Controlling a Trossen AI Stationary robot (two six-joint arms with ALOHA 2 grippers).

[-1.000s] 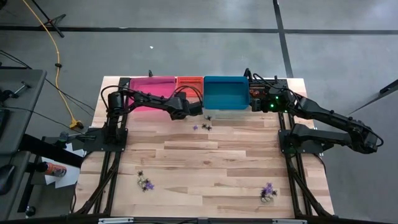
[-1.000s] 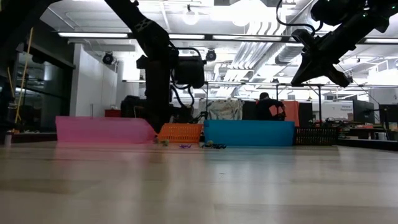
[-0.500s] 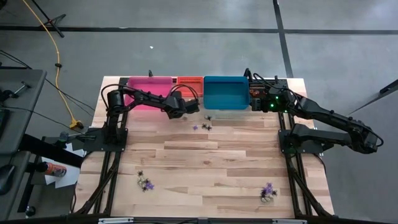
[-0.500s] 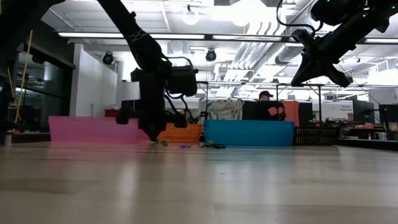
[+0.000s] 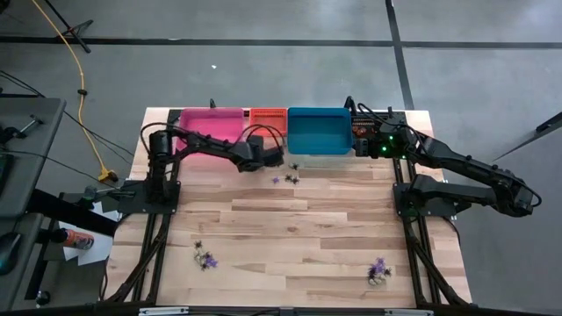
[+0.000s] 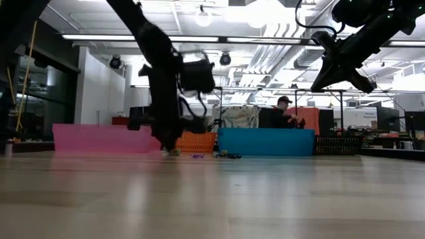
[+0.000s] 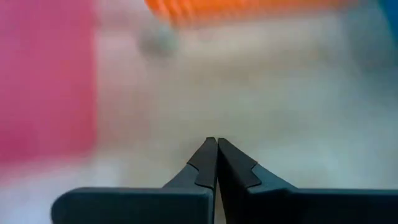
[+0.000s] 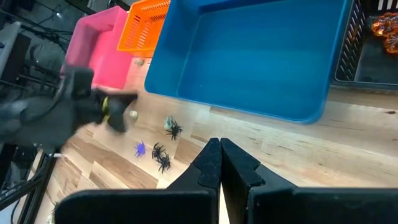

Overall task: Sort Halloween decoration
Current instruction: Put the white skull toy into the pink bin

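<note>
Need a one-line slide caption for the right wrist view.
Right pincer shut above the blue bin, spider trinkets scattered on the wood nearby.

Even overhead light, soft shadows on the table (image 5: 290, 228). Low view: ceiling strip lights (image 6: 265, 9) glare, left arm (image 6: 165, 86) motion-blurred. Left wrist view smeared throughout, probably motion; right wrist view sharp except the blurred left arm.
</note>
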